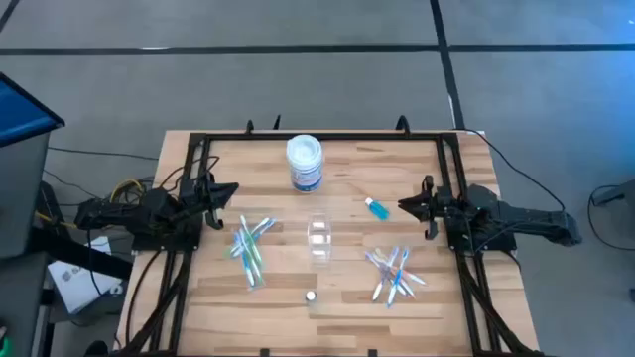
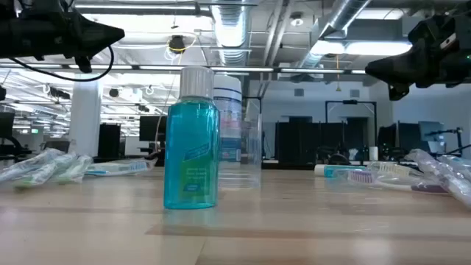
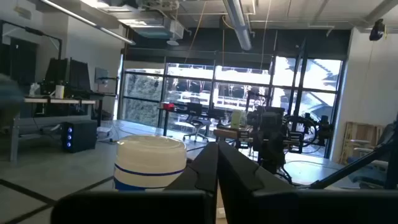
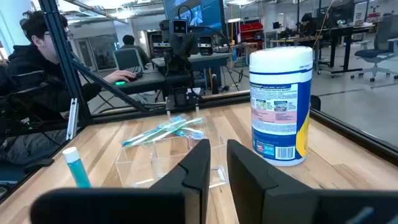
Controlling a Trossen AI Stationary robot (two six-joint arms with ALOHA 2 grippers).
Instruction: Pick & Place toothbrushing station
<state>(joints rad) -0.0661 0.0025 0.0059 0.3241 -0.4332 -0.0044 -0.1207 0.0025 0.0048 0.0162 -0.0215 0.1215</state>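
A small clear box (image 1: 318, 236) sits mid-table. Toothbrushes lie in two loose bunches, one to its left (image 1: 248, 248) and one to its right (image 1: 395, 273). A tiny blue tube with a white cap (image 1: 376, 207) lies on its side right of the box. My left gripper (image 1: 234, 188) hovers shut above the table's left side, pointing toward the middle. At the right side my right gripper (image 1: 403, 207) hovers close to the tube, its fingers (image 4: 198, 163) a narrow gap apart with nothing between them. Neither gripper touches anything.
A white round jar with a blue label (image 1: 305, 162) stands at the far middle. A small blue bottle with a white cap (image 2: 193, 140) stands upright near the front edge. A black frame (image 1: 198, 149) rims the table. A person sits beyond the left side (image 4: 31, 74).
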